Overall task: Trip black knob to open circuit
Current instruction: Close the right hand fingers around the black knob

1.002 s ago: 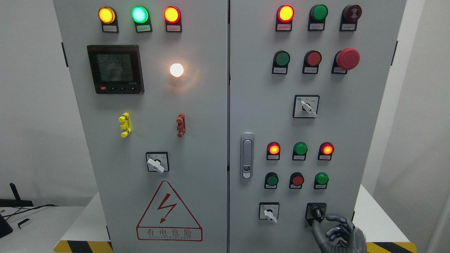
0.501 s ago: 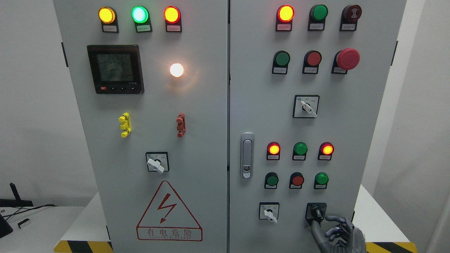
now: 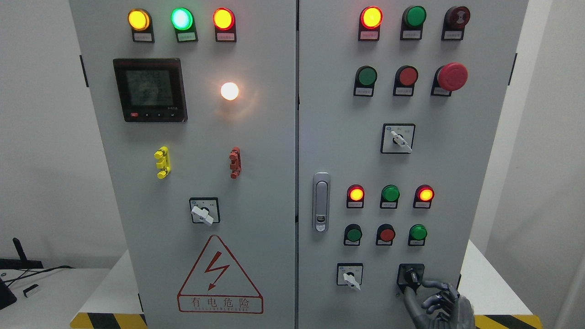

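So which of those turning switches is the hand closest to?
The black rotary knob at the cabinet's bottom right; the right hand is right beside it. The other switches have white handles.

1. Just one view here, from the robot's head, facing the tall grey metal control cabinet (image 3: 292, 137) pretty much straight on.
2. It sits close: the cabinet fills most of the frame, top edge cropped, white walls at both sides.

The black knob (image 3: 411, 277) sits on a square black plate at the lower right of the grey cabinet's right door (image 3: 448, 183) (the bottom row). Its short handle points down and to the right, tilted off vertical.
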Controlling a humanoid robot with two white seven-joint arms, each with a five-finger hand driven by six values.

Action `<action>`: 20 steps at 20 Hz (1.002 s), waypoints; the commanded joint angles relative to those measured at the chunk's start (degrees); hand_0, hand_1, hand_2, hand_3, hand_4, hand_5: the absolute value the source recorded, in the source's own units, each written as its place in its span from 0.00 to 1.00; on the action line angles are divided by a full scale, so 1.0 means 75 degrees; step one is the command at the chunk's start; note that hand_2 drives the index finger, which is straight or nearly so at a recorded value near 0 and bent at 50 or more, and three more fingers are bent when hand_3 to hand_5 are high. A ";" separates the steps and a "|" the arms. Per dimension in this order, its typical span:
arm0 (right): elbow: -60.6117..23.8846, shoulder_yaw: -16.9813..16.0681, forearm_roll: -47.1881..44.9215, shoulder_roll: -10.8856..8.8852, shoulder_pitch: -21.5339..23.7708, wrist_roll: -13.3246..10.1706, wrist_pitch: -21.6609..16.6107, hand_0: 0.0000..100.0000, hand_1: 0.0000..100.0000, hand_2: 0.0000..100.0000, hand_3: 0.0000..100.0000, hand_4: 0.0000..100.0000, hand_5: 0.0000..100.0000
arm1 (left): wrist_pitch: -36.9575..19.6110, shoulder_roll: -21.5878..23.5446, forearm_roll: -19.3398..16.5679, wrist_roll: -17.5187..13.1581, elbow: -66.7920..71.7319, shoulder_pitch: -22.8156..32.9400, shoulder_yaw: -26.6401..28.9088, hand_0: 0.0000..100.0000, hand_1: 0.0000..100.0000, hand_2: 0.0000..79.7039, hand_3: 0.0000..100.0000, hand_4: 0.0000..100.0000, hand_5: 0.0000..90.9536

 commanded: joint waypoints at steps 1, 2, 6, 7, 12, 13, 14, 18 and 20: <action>0.0012 0.0245 0.0000 0.0047 -0.0001 0.0001 0.0001 0.27 0.80 0.47 0.82 0.85 0.95 | 0.0002 -0.0009 -0.0234 -0.0006 0.0008 0.0000 0.0000 0.12 0.39 0.00 0.00 0.00 0.00; 0.0012 0.0245 0.0000 0.0047 -0.0013 0.0001 0.0001 0.27 0.80 0.47 0.82 0.85 0.95 | 0.0002 0.0003 -0.0234 -0.0006 -0.0003 0.0000 0.0000 0.12 0.39 0.00 0.00 0.00 0.00; 0.0012 0.0245 0.0012 0.0070 -0.0013 -0.0010 0.0001 0.28 0.80 0.47 0.82 0.85 0.95 | 0.0002 0.0003 -0.0234 -0.0006 -0.0003 0.0000 0.0000 0.12 0.39 0.00 0.00 0.00 0.00; 0.0012 0.0245 0.0012 0.0070 -0.0013 -0.0010 0.0001 0.28 0.80 0.47 0.82 0.85 0.95 | 0.0002 0.0003 -0.0234 -0.0006 0.0008 0.0000 0.0000 0.12 0.39 0.00 0.00 0.00 0.00; 0.0024 0.0222 0.0012 0.0070 -0.0013 -0.0092 0.0001 0.29 0.79 0.47 0.83 0.85 0.95 | 0.0002 0.0003 -0.0234 -0.0006 -0.0003 0.0000 0.0000 0.12 0.39 0.00 0.00 0.00 0.00; 0.0024 0.0222 0.0012 0.0070 -0.0013 -0.0092 0.0001 0.30 0.79 0.47 0.83 0.85 0.95 | 0.0002 0.0003 -0.0234 -0.0006 -0.0003 0.0000 0.0000 0.12 0.39 0.00 0.00 0.00 0.00; 0.0024 0.0222 0.0012 0.0070 -0.0013 -0.0092 0.0001 0.30 0.79 0.48 0.83 0.84 0.95 | 0.0002 -0.0009 -0.0234 -0.0006 -0.0003 0.0000 0.0000 0.12 0.39 0.00 0.00 0.00 0.00; 0.0059 0.0234 0.0023 0.0059 -0.0013 -0.0092 0.0001 0.32 0.79 0.48 0.83 0.85 0.95 | 0.0002 0.0003 -0.0234 -0.0006 -0.0003 0.0000 0.0000 0.12 0.39 0.00 0.00 0.00 0.00; 0.0083 0.0234 0.0023 0.0070 -0.0013 -0.0092 0.0001 0.32 0.79 0.48 0.83 0.85 0.95 | 0.0002 -0.0009 -0.0234 -0.0006 -0.0003 0.0000 0.0000 0.12 0.39 0.00 0.00 0.00 0.00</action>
